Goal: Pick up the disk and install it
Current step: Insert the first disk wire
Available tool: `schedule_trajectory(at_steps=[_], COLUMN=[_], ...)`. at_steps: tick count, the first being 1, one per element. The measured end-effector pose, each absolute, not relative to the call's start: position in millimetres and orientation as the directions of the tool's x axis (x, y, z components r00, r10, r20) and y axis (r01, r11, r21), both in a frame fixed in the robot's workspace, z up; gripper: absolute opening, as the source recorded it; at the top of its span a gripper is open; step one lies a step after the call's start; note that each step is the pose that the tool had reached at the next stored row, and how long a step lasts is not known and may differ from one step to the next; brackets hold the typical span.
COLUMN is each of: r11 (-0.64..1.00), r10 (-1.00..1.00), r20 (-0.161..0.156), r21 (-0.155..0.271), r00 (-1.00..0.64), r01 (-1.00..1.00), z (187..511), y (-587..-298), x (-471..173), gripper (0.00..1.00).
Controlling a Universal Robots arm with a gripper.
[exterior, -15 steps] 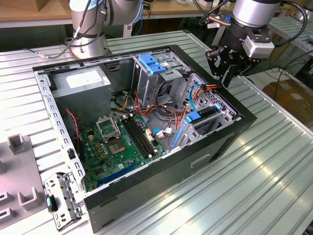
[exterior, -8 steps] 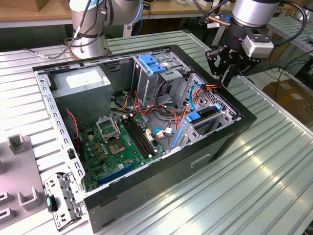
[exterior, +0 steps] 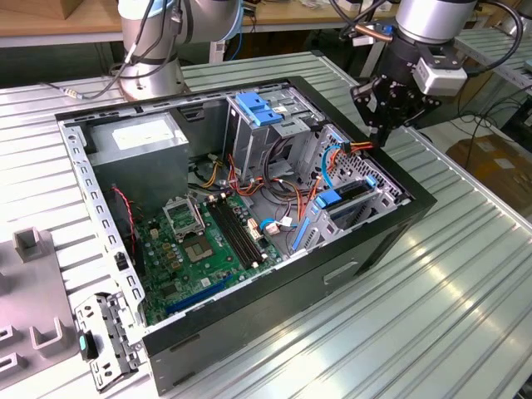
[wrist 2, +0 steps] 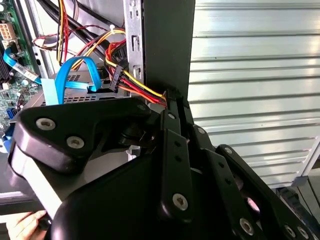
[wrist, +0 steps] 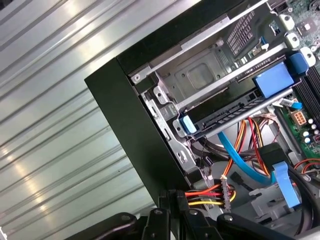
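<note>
Here, disk (wrist: 227,115) half hidden, gripper (exterior: 380,140) near.

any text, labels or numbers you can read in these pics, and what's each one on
No text can be read.
White label on the grey metal power supply box: too small.
Markings on the green circuit board: too small.
White tag on the flat blue cable: blurred.

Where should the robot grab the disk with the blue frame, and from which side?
Probably by the blue carrier frame along the disk's exposed edge, coming down through the case's open side. The disk seems to stand on edge in the metal bay, so its flat faces are walled in, and cables crowd one side.
</note>
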State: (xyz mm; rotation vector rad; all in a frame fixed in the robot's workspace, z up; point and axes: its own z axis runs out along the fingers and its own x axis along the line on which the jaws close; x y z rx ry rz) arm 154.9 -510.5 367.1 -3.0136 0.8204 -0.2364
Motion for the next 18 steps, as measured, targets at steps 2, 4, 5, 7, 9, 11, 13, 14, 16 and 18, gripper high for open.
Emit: schedule_trajectory(at_steps=[2,4,5,7,9,11,13,14,16,18], r11=[-0.863,-0.863,-0.863,-0.863,-0.863,-0.863,-0.861,-0.859,-0.850,-0.834], r10=[-0.505,-0.505,-0.505,-0.505,-0.504,-0.505,-0.507,-0.512,-0.526,-0.550], r20=[0.143,0.143,0.143,0.143,0.143,0.143,0.143,0.143,0.143,0.143], r21=[-0.049,-0.048,-0.048,-0.048,-0.048,-0.048,-0.048,-0.048,-0.048,-0.048], r00=[0.851,0.851,0.851,0.851,0.852,0.851,0.850,0.847,0.839,0.823], r01=[-0.503,-0.503,-0.503,-0.503,-0.503,-0.503,-0.506,-0.511,-0.525,-0.549], z=[367.1,367.2,367.3,367.2,368.1,370.2,371.3,371.4,371.4,371.4], y=[-510.5,-510.5,-510.5,-510.5,-510.4,-510.5,-510.5,-510.5,-510.5,-510.5], x=[155.0,155.0,154.7,152.0,151.8,151.7,151.7,151.7,151.6,151.6], gripper=[0.17,0.17,0.17,0.17,0.17,0.17,0.17,0.17,0.17,0.17])
